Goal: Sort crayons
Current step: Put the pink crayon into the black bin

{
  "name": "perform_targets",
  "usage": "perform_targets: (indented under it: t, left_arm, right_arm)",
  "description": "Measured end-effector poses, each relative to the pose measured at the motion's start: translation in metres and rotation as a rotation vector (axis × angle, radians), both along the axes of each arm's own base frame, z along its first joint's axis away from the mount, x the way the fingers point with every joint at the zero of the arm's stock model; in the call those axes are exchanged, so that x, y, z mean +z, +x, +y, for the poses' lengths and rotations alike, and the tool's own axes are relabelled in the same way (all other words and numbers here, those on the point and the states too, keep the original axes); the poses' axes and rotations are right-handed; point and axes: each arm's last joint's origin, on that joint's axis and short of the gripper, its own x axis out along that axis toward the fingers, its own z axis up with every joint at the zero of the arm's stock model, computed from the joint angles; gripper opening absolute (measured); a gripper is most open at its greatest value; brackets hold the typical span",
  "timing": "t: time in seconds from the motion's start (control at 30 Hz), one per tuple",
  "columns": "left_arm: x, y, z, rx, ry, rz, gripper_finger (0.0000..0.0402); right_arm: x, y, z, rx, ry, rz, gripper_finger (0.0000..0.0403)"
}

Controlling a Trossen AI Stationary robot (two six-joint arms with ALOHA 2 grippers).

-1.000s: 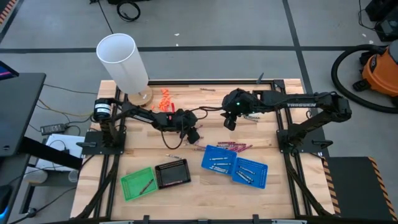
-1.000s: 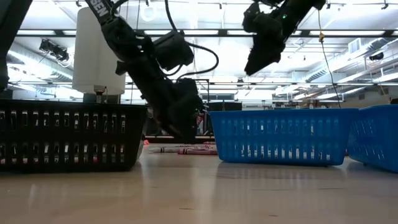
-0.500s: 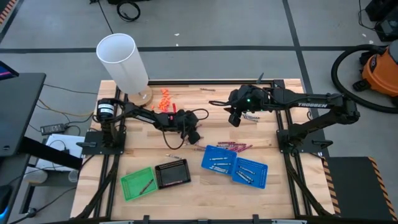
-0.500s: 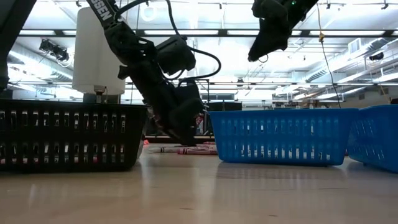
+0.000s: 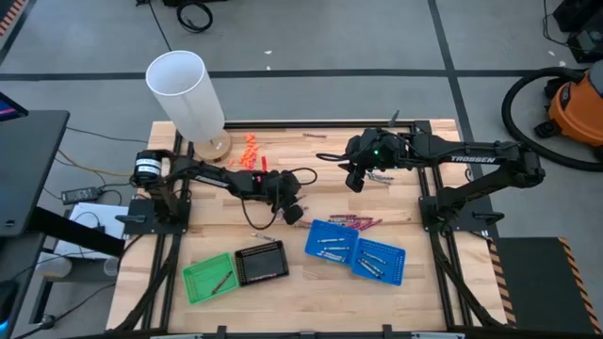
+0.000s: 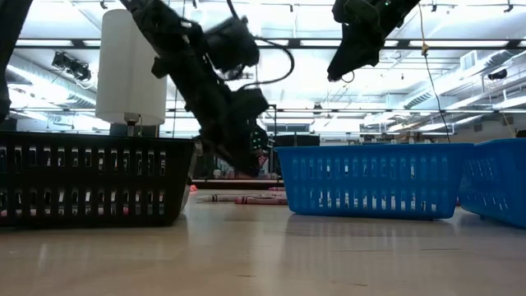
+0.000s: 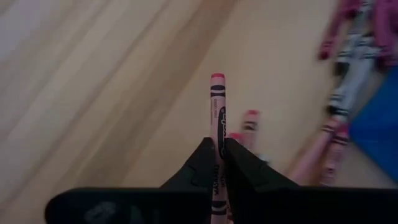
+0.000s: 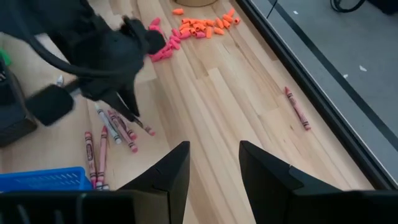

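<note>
Centre of frame, above counter (image 5: pixel 396 292): left gripper (image 7: pixel 217 149) clamped on pink crayon (image 7: pixel 217 106), lifted for sorting, we judge. Loose crayons (image 5: pixel 356 221) beside blue basket (image 5: pixel 332 242). Upper right: right gripper (image 8: pixel 214 165) hangs open, waiting.

The left pincer (image 7: pixel 217 152) is pinching a pink crayon (image 7: pixel 217 106) between its dark fingers (image 7: pixel 199 167), lengthwise (tip pointing away). Near that crayon, more pink crayons (image 7: pixel 348 81) are lying on the wooden surface (image 7: pixel 112 81), beside a blue basket (image 7: pixel 379 127).
</note>
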Motion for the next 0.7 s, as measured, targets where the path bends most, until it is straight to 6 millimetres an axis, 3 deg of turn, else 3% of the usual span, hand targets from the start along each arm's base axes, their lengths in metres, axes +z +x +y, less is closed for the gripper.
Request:
perform_targets:
  t: [0.37, 0.7]
  left_arm:
    - [0.058, -0.017, -0.046, -0.145, -0.025, -0.160, 0.0024]
    - [0.077, -0.036, -0.091, -0.226, -0.167, -0.188, 0.0024]
  right_arm:
    - [-0.009, 0.001, -0.001, 0.017, -0.028, 0.004, 0.0146]
    - [-0.003, 0.006, -0.002, 0.047, -0.078, -0.061, 0.0146]
